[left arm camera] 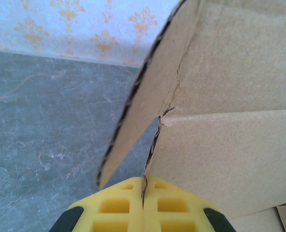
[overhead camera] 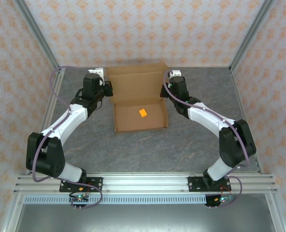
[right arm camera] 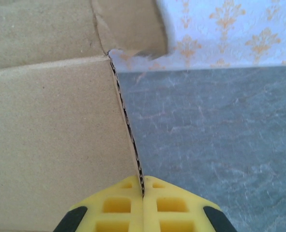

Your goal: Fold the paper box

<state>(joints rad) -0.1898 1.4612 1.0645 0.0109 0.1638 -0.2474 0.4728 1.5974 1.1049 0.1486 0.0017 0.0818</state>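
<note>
Paper box (overhead camera: 133, 89), seemingly half-folded, edges pinched.

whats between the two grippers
The paper box, its side edges pinched by the left gripper and right gripper. A small orange piece lies on its floor, seen in the top external view.

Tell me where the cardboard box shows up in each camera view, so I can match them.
Top external: the paper box lies open in the upper centre of the picture.
Left wrist: it fills the right half, its edge pinched in the shut left gripper at the bottom.
Right wrist: it fills the left half, its edge pinched in the shut right gripper at the bottom.
Shared landmark: the orange-patterned wall behind the box.
</note>
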